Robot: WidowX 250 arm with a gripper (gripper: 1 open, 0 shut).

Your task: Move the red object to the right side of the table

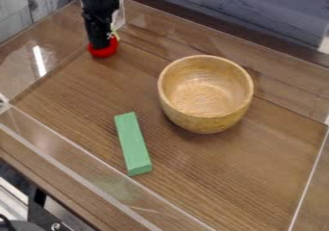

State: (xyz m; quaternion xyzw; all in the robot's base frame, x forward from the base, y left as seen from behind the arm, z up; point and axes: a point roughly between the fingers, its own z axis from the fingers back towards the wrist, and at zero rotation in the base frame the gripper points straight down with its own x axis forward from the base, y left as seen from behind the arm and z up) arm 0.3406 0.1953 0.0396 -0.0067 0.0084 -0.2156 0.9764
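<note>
The red object (103,50), a small round red toy, sits on the dark wood table (71,100) at the far left. My black gripper (99,40) points straight down onto it. Its fingers look closed around the top of the red object, and they hide that upper part. Only the lower red rim shows below the fingertips. The toy still rests on the tabletop.
A round wooden bowl (206,92) stands right of centre. A flat green block (131,143) lies near the front, left of the bowl. Low clear acrylic walls (58,167) edge the table on all sides.
</note>
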